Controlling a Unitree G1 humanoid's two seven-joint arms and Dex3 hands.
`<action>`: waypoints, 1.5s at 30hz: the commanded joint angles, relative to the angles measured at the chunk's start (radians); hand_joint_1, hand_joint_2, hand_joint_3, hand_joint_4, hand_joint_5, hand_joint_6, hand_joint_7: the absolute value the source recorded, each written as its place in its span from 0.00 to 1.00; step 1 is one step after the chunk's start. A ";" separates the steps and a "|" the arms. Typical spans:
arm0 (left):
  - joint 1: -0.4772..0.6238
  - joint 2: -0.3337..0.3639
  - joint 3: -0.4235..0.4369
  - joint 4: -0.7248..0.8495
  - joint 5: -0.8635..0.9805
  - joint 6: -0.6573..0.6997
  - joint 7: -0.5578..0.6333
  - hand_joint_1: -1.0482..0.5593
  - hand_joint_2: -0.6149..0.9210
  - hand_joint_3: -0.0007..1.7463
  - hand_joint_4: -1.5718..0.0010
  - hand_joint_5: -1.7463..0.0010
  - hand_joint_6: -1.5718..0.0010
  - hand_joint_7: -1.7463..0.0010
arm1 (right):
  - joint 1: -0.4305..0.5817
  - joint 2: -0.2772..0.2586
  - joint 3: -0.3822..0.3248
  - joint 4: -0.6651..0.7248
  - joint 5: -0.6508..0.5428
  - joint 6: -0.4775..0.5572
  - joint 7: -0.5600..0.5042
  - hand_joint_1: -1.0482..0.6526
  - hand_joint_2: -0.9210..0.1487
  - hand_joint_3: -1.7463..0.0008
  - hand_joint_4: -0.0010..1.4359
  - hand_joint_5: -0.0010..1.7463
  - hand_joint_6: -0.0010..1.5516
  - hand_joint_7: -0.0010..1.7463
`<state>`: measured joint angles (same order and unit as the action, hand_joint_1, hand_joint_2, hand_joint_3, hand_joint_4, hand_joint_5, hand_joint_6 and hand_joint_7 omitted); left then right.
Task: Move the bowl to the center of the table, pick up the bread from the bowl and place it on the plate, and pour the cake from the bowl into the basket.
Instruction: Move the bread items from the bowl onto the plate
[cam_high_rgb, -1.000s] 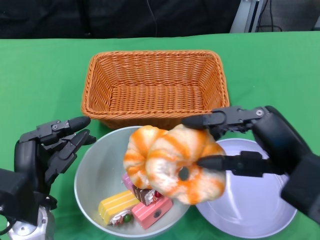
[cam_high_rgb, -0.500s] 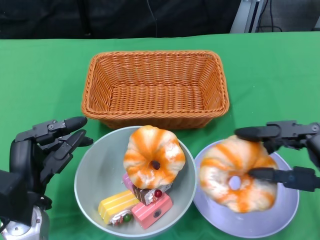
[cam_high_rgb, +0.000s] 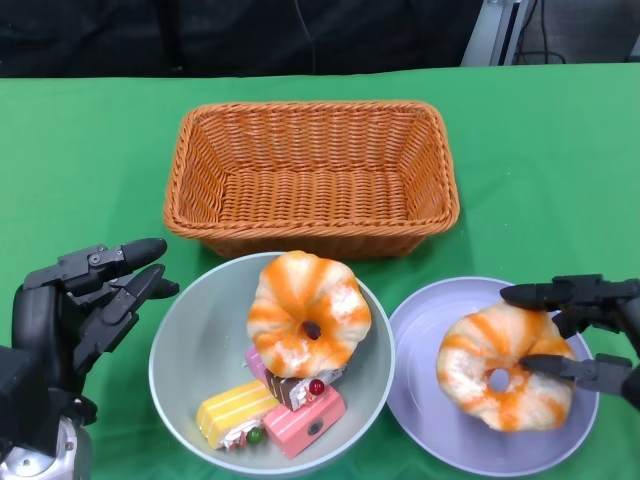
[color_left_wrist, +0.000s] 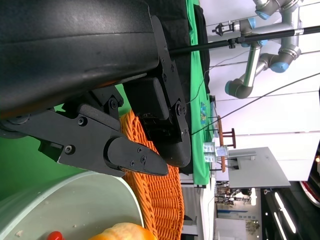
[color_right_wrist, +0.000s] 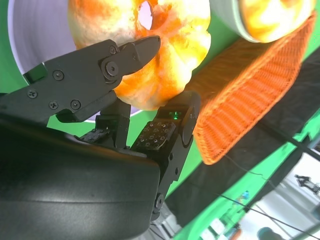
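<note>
One bread (cam_high_rgb: 502, 380) had been carried from the bowl (cam_high_rgb: 180, 350) onto the plate (cam_high_rgb: 420, 400), still held by the right hand (cam_high_rgb: 590, 335). Another bread (cam_high_rgb: 305, 312) was left. The left hand (cam_high_rgb: 85, 300) was kept shut.

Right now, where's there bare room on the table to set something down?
Free: green cloth left of the basket, above the left hand, and right of the basket, above the plate. Crowded: the near middle, where bowl and plate sit close, with the right hand holding bread there.
</note>
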<state>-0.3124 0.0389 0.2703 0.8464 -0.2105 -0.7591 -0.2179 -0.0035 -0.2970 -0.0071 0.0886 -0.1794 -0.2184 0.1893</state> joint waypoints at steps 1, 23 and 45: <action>-0.002 0.019 0.003 0.005 0.001 -0.013 0.000 0.45 1.00 0.02 0.36 0.54 0.18 0.97 | -0.042 0.007 0.020 0.107 -0.025 -0.065 -0.041 0.58 0.05 1.00 0.52 0.56 0.70 0.03; 0.006 0.015 -0.004 -0.002 -0.001 -0.002 -0.008 0.46 1.00 0.02 0.36 0.53 0.18 0.97 | -0.115 -0.050 0.092 0.251 -0.126 -0.222 -0.080 0.32 0.05 1.00 0.28 0.14 0.31 0.00; 0.002 0.015 -0.004 0.009 0.018 -0.011 0.002 0.44 1.00 0.02 0.37 0.53 0.18 0.97 | -0.036 0.026 0.091 -0.019 -0.057 -0.240 -0.078 0.34 0.08 1.00 0.43 0.12 0.39 0.04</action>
<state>-0.3089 0.0384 0.2662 0.8524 -0.1980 -0.7623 -0.2294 -0.0489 -0.2759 0.0844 0.1252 -0.2513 -0.4450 0.1196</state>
